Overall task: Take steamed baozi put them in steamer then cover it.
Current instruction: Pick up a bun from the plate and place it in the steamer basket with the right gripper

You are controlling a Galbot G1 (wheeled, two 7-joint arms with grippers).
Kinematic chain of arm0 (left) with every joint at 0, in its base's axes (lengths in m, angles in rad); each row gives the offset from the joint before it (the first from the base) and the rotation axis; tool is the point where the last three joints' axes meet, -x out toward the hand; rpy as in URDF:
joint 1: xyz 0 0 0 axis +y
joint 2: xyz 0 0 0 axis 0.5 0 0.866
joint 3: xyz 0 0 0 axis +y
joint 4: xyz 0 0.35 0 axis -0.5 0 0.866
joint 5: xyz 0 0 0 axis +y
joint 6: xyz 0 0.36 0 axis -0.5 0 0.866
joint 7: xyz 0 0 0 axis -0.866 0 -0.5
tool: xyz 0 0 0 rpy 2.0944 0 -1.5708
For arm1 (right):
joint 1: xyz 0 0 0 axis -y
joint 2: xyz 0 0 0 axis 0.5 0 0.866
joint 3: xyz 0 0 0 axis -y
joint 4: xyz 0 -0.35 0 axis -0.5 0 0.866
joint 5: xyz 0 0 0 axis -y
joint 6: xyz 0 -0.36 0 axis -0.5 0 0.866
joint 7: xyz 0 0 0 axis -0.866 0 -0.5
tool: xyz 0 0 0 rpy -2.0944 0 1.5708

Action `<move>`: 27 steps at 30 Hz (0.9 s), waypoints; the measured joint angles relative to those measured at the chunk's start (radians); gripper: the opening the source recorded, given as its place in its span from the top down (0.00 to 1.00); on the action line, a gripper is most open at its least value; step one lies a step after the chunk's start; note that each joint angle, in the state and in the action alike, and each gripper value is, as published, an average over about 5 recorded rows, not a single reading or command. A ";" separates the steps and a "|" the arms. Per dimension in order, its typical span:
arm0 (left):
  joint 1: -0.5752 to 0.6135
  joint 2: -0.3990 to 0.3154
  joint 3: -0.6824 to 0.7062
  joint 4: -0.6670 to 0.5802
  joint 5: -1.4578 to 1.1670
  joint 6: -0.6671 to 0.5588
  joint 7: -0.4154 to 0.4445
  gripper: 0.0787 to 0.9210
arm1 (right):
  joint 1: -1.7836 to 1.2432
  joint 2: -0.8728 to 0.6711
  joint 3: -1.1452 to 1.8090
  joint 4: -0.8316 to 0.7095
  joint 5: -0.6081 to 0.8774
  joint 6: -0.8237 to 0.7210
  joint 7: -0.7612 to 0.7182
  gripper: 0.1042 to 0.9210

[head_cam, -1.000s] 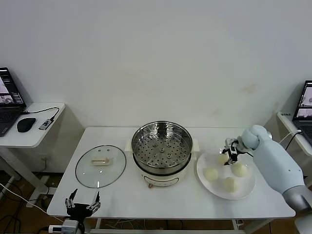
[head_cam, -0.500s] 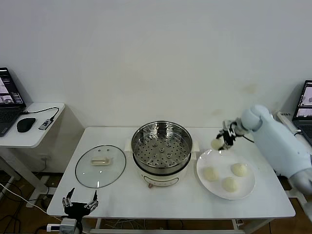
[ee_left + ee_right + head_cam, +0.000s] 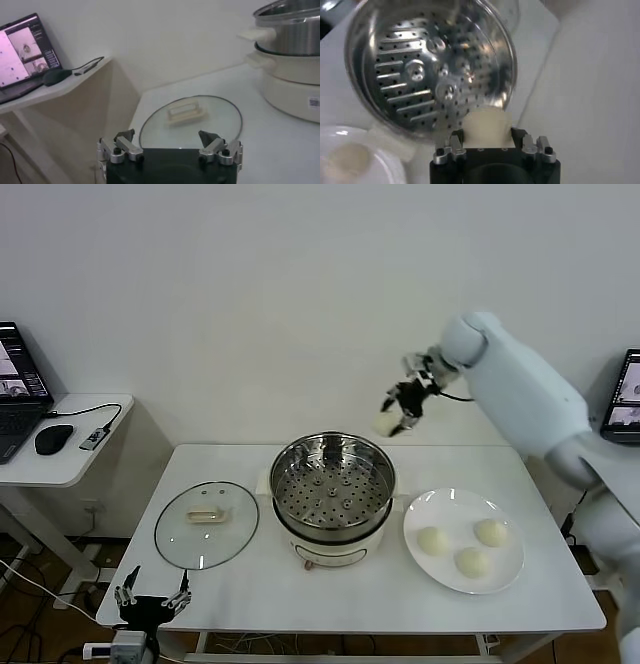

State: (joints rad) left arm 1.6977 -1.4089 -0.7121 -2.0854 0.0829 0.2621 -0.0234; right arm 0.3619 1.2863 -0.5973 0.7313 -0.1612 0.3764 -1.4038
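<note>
Head view is showing the right tool carrying one steamed baozi through the air, raised above and just behind the far right rim of the steamer, its fingers closing on the bun's sides. From the right wrist view the bun is sitting between the two fingers with the perforated tray lying below and ahead, bare of any buns. Three more baozi are waiting on the white plate on the table, to the right of the pot. The cover is lying flat on the table to the left of the steamer, handle up. The left tool is hanging low at the table's near left edge, fingers spread wide and holding nothing. By judgement, the first bun is in transit; the next move is calling for bringing it over the tray's middle, lowering it close to the metal, then releasing without the fingers catching the rim
</note>
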 measured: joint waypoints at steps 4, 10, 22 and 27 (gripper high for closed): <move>0.006 -0.005 -0.005 -0.001 0.002 0.001 -0.001 0.12 | 0.005 0.039 -0.021 -0.008 -0.037 0.136 -0.005 0.39; 0.012 -0.011 -0.007 -0.006 0.004 0.001 -0.002 0.12 | -0.001 0.066 -0.044 0.023 -0.128 0.268 0.007 0.39; 0.009 -0.021 -0.014 -0.014 0.000 0.001 -0.004 0.12 | -0.030 0.129 -0.073 0.059 -0.333 0.389 0.069 0.39; 0.009 -0.023 -0.015 -0.016 0.000 0.001 -0.005 0.12 | -0.048 0.152 -0.078 0.049 -0.386 0.412 0.099 0.39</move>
State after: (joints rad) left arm 1.7071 -1.4323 -0.7272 -2.1015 0.0826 0.2628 -0.0280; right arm 0.3144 1.4387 -0.6755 0.7807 -0.5470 0.7883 -1.3051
